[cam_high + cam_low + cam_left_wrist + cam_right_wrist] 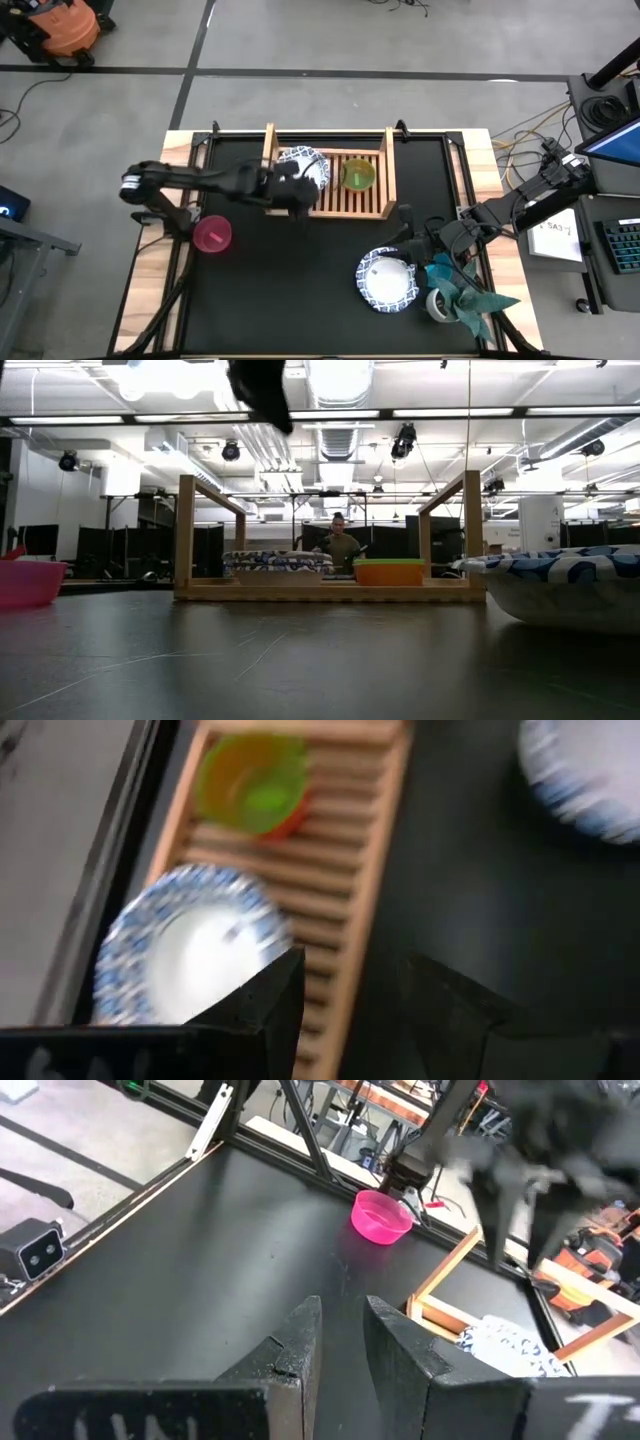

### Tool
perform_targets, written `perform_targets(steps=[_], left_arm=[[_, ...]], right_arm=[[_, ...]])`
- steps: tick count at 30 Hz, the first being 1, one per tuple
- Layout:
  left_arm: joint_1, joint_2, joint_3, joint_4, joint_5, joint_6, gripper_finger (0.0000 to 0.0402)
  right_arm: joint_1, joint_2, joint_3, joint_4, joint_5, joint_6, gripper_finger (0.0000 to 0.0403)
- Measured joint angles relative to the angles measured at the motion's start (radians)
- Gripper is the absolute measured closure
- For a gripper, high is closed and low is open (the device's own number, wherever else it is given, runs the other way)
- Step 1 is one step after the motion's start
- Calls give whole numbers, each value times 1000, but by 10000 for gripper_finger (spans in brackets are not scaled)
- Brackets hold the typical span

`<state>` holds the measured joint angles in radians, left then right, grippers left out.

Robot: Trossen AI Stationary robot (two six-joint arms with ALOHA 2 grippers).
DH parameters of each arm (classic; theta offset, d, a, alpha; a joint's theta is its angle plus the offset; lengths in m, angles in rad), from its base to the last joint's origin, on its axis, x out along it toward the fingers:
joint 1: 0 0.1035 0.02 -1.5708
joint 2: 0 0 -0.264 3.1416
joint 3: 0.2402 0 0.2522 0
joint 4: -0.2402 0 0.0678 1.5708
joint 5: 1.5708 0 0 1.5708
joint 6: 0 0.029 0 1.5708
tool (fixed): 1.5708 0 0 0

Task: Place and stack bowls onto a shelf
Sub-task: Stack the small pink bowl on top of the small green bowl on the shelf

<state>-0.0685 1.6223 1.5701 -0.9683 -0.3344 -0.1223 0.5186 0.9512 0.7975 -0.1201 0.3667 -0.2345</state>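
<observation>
The left gripper (297,205), jaws spread and empty, hangs beside the shelf (375,207), which holds a white bowl (303,166) and a green bowl (358,174). Next, fetch the pink bowl (212,234): descend squarely over its rim, pinch one wall. The right gripper (404,232), jaws nearly together, waits by another white bowl (388,279).

Black table mat (290,290) filled frame centre, light wood border. Potted teal spiky plant (455,290) sat lower right. Orange vacuum (62,28) stood upper left. Keyboard (622,245) lay right edge. Person (340,545) seated centre background, low view.
</observation>
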Motion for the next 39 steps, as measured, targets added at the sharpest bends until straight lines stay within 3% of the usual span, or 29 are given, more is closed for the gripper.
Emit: perform_targets(steps=[6, 11, 16, 22, 30, 33, 39], left_arm=[[-206, -41, -61, 153, -22, -21, 257], [-371, -37, -100, 191, -107, -25, 257], [-494, -35, -179, 237, -260, -36, 257], [-538, -35, -252, 242, -411, -141, 257], [-526, -50, -351, 202, -417, -198, 257], [-525, -71, -363, 31, -386, -358, 257], [-513, -111, -375, -362, -227, -865, 267]], right_arm=[[0, 1, 0, 23, 0, 47, 335], [-2, 21, 1, 52, 29, 137, 335], [-2, 74, 1, 52, 90, 247, 335], [-7, 117, 26, 20, 89, 356, 335], [-9, 191, 229, -308, 87, 483, 335], [-9, 237, 307, -436, 87, 513, 335], [-9, 323, 409, -587, 87, 526, 335]])
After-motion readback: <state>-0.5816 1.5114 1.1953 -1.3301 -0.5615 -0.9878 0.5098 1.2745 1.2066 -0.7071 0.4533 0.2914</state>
